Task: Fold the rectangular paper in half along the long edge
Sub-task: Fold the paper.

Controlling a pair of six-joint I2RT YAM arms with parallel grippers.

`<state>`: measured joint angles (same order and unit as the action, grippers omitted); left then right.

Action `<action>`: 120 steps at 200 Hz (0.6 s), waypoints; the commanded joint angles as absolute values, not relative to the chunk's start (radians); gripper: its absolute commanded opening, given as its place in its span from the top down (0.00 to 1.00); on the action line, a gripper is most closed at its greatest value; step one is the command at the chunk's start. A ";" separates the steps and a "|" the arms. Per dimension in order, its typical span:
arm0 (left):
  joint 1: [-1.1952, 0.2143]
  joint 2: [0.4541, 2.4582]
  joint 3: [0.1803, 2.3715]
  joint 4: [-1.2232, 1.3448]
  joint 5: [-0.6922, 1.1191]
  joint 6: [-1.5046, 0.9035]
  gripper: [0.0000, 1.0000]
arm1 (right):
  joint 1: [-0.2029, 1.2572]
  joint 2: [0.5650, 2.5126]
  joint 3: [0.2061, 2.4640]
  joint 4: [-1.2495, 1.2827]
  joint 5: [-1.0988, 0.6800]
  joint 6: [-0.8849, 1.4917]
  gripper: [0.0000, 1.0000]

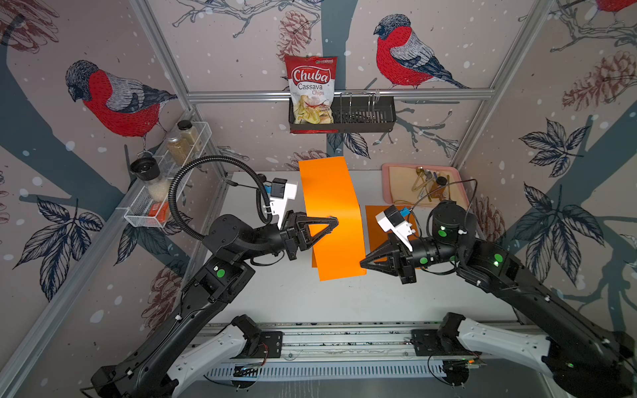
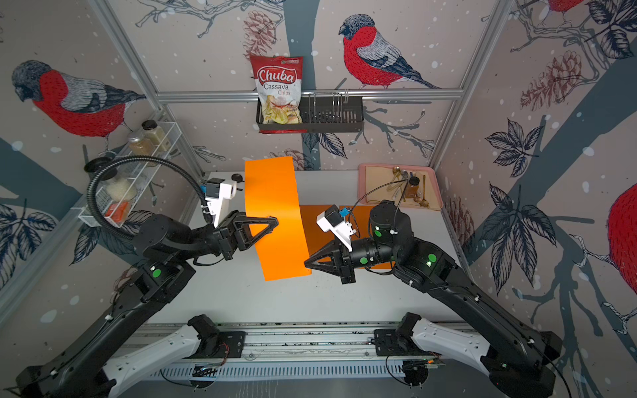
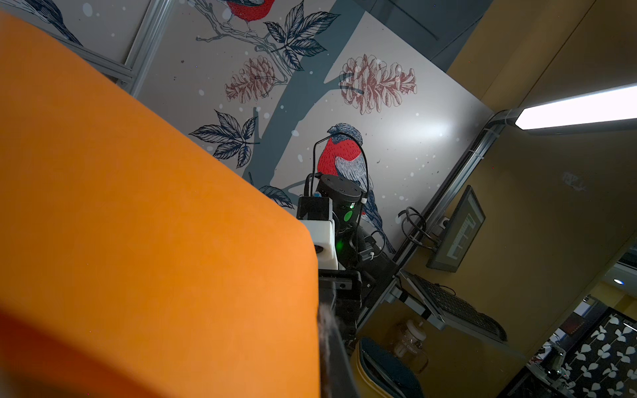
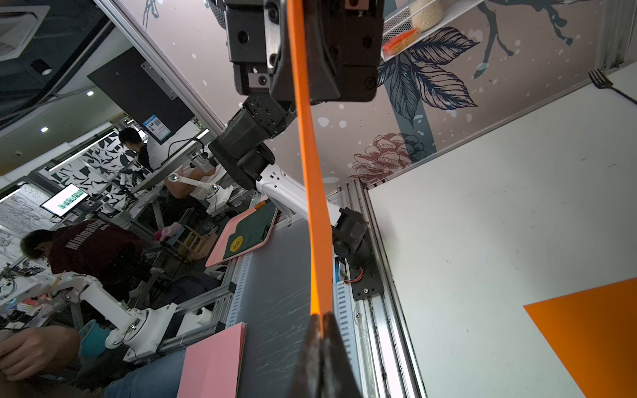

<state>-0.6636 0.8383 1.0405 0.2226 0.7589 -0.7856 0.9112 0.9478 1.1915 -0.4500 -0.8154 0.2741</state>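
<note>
Front: grey metal rail (image 1: 344,330) carrying both arm bases, white tabletop (image 1: 293,299) behind it. Right hand (image 1: 362,264) has its fingers together, clamped on the right edge of the orange rectangular paper sheet (image 1: 331,193), just by its near corner. In the right wrist view the sheet (image 4: 306,138) runs edge-on straight into the closed fingertips (image 4: 308,358). Left hand (image 1: 336,220) is a bit further back, also pinched tight on the sheet, reaching in from its left long edge about midway (the sheet (image 3: 138,224) fills the lower left of the left wrist view). Sheet is raised off the tabletop and bowed, with the bend roughly level with the left hand; far end rears up toward the back wall. Flat orange patch (image 1: 371,234) lies on the tabletop under the right wrist; can't tell if it's a separate sheet. Behind that, pink plastic tray (image 1: 387,186) with cutlery in the far right corner. Back wall: black wire basket (image 1: 379,120) holding a red-and-white chip bag (image 1: 312,89). Left wall: white wire shelf (image 1: 138,210) with spice jars (image 1: 182,141).
</note>
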 commanded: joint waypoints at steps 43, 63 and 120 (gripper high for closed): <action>-0.662 0.840 1.059 0.260 0.751 -0.769 1.00 | 0.914 0.934 1.185 -0.507 -0.811 0.245 1.00; -0.663 0.842 1.063 0.259 0.752 -0.767 1.00 | 0.914 0.933 1.187 -0.512 -0.806 0.243 0.98; -0.663 0.844 1.065 0.258 0.753 -0.764 1.00 | 0.914 0.925 1.182 -0.531 -0.799 0.242 0.95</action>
